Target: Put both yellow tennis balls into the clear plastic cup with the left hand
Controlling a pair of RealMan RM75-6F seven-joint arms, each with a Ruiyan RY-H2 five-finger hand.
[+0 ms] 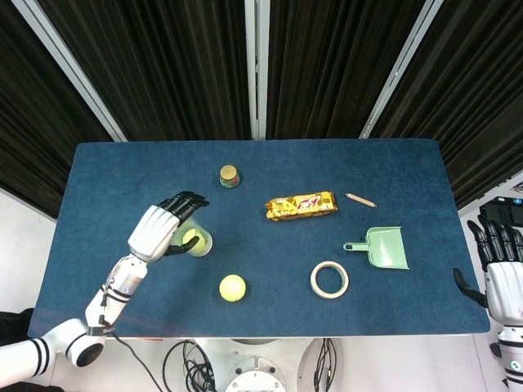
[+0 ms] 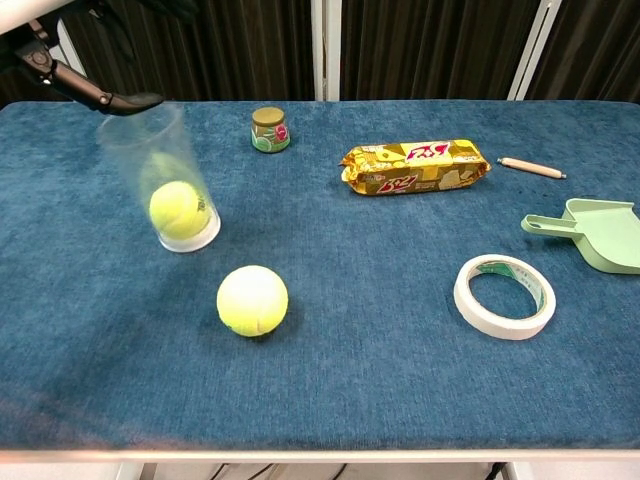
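A clear plastic cup (image 2: 152, 150) stands left of centre on the blue table and looks blurred and slightly tilted in the chest view. One yellow tennis ball (image 2: 180, 209) lies inside it near the bottom, also seen from above as the ball in the cup (image 1: 193, 239). The second tennis ball (image 1: 232, 287) rests on the cloth in front of the cup (image 1: 200, 242), shown nearer in the chest view as the loose ball (image 2: 252, 300). My left hand (image 1: 162, 226) hovers just over the cup's rim with fingers (image 2: 100, 97) spread and nothing in it. My right hand (image 1: 502, 273) hangs empty off the table's right edge.
Behind the cup stands a small jar (image 1: 229, 175). A yellow snack packet (image 1: 301, 205) and a pencil (image 1: 359, 199) lie to the right of centre. Further right sit a green dustpan (image 1: 384, 247) and a tape roll (image 1: 329, 279).
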